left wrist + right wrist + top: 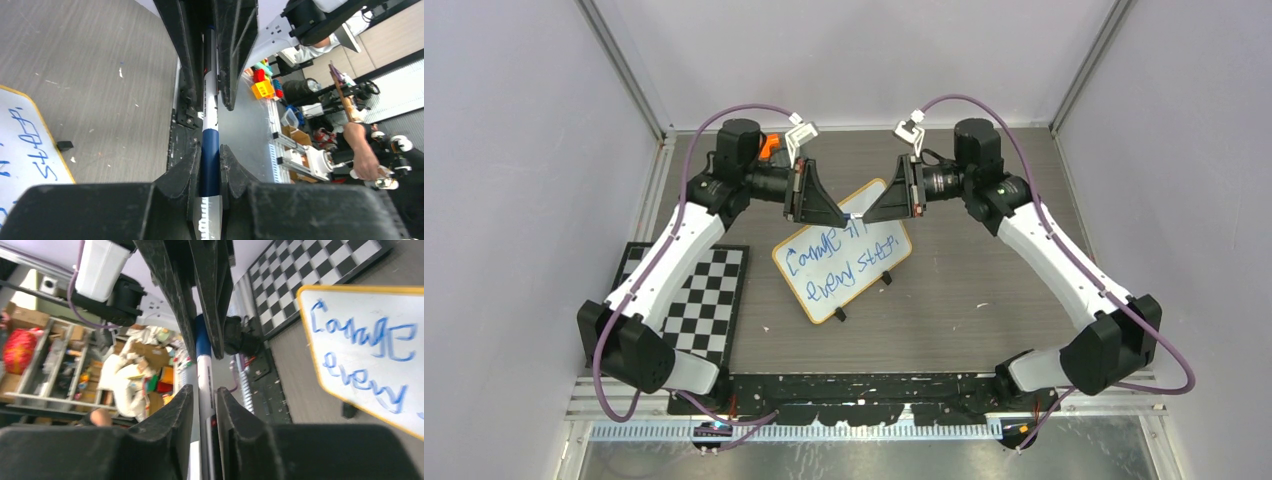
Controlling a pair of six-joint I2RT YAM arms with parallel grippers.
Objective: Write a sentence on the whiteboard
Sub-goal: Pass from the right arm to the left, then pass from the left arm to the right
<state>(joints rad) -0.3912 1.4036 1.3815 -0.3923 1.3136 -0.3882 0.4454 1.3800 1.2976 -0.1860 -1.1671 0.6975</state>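
Two grippers meet tip to tip in my overhead view, and the left one is pinched down on one marker (210,112) that bridges them, the right one opening around it. Through the left wrist camera I see the left gripper (210,149) narrowed to the pen's width. Its fingers (186,167) press against the dark blue section of the barrel, with white barrel beyond that section. Straight ahead of those tips the right gripper (876,208) comes in from the opposite direction, its two black fingers flanking the same pen along the white, labelled part. From the right wrist camera I see that arm's own jaws nearly closed, the white barrel loose in the slot between them. The blue section sits just beyond, at the other gripper's tips.

The whiteboard (824,308) lies on the table (984,290) beneath the joined grippers and towards the arm bases from them, turned at an angle, with its far corner under their tips. The sentence (834,262) runs across it in blue marker in two slanted lines, roughly "Courage in" over "every step". I can't read the end of the top line cleanly near the gripper tips. A black clip foot (840,314) shows at the board's near edge. A checkerboard mat (686,300) lies out on the left gripper's side, near the board but apart from it.
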